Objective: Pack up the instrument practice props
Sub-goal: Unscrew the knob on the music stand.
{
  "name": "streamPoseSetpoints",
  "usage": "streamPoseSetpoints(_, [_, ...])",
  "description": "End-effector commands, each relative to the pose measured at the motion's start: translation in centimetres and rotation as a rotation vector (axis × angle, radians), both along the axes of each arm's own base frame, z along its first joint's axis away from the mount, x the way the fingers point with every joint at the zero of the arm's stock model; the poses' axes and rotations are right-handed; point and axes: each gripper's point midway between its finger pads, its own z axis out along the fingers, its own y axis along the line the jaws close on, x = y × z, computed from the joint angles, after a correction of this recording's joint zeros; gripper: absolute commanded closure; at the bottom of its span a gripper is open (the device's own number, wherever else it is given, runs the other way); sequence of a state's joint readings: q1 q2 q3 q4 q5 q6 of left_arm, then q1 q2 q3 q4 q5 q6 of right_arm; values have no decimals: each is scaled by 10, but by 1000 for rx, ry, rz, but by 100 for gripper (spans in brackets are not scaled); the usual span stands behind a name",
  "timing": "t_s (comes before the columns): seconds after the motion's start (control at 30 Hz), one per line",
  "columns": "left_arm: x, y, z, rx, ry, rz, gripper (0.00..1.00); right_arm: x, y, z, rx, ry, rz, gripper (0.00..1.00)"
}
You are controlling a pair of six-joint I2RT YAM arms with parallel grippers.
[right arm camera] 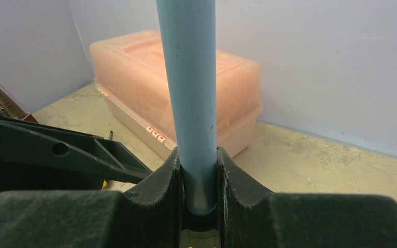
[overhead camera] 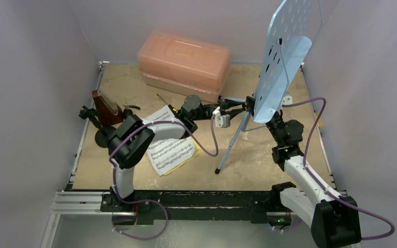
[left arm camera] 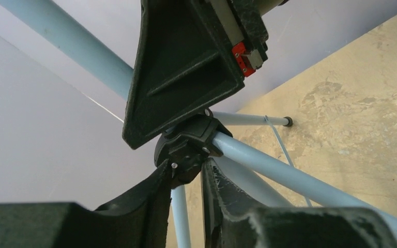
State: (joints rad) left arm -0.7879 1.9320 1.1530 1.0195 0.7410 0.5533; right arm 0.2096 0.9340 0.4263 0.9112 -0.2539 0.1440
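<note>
The light-blue perforated music stand stands upright at the right on its tripod. My right gripper is shut on its pole, which rises between the fingers. My left gripper reaches in from the left. Its fingertips press on either side of the black tripod hub, with one leg running down between them. Yellow and white sheet-music pages lie under my left arm. The brown metronome and the black pipe with round base are at the left.
A translucent pink case sits shut at the back centre. A thin dark stick lies in front of it. One tripod leg slants toward the near edge. Lilac walls close in the left, back and right sides.
</note>
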Motion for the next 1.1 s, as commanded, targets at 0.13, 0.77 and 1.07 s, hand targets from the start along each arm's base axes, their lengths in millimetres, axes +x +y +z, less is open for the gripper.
streamPoseSetpoints(0.13, [-15,-2,13,-18,20,-57,92,-10,19,14,99,37,116,96])
streamPoseSetpoints(0.77, [-39,-2,63,-131,849,-207,100,-9,18,15,101,34,112,96])
streamPoseSetpoints(1.07, [-12,-13,46,-121,1291,-61,100,-11,17,17,100,31,108,96])
